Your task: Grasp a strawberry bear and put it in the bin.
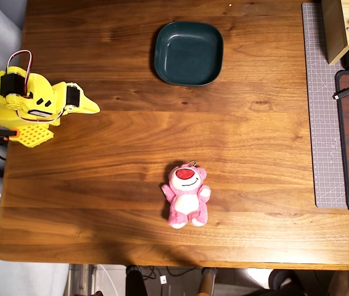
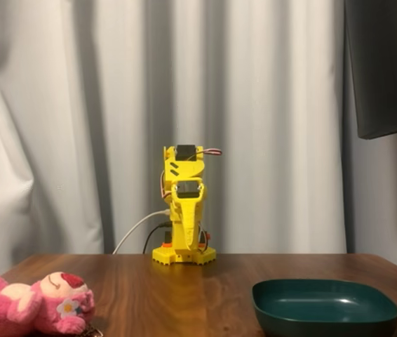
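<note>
Meanwhile, the yellow arm (image 1: 29, 105) sits folded at the table's (image 1: 131, 148) left edge in the overhead view, its claw (image 1: 94, 109) pressed together and holding nothing. The strawberry bear (image 1: 187, 195) lies face-up near the front edge, well apart from the empty bin (image 1: 188, 52) at the far side.

In the overhead view, the arm (image 1: 20, 102) sits folded at the table's (image 1: 131, 154) left edge. The bin (image 1: 188, 53) lies near the top edge, right of the arm and well apart from it. The strawberry bear (image 1: 187, 195) lies on its back on the table toward the bottom edge, directly below the bin. A cutting mat (image 1: 322, 105) runs along the right side, a wooden box (image 1: 341, 28) on its top end.
</note>
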Robot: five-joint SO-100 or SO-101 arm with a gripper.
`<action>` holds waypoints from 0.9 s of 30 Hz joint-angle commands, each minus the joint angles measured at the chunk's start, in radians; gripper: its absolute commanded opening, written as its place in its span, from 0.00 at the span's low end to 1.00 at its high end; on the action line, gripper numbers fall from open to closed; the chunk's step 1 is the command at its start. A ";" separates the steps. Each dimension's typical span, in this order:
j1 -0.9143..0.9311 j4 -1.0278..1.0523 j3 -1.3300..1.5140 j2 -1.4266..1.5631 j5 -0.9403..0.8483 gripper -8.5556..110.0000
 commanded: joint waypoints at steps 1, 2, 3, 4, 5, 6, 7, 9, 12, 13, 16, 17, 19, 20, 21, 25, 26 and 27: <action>-0.015 0.003 -0.006 0.029 0.005 0.07; -0.015 0.003 -0.006 0.029 0.005 0.07; -0.015 0.003 -0.006 0.029 0.005 0.07; -0.015 0.003 -0.006 0.029 0.005 0.07; -0.015 0.003 -0.006 0.029 0.005 0.07; -0.015 0.003 -0.006 0.029 0.005 0.07; -0.015 0.003 -0.006 0.029 0.005 0.07; -0.015 0.003 -0.006 0.029 0.005 0.07; -0.015 0.003 -0.006 0.029 0.003 0.07; -0.012 0.003 -0.006 0.029 0.000 0.07; -0.008 0.003 -0.006 0.029 -0.005 0.07; -0.008 0.003 -0.006 0.029 -0.005 0.07; -0.008 0.003 -0.006 0.029 -0.005 0.07; -0.008 0.003 -0.006 0.029 -0.005 0.07; -0.008 0.003 -0.006 0.029 -0.005 0.07; -0.006 0.003 -0.006 0.029 -0.005 0.07; -0.006 0.003 -0.006 0.029 -0.005 0.07; -0.005 0.003 -0.006 0.029 -0.005 0.07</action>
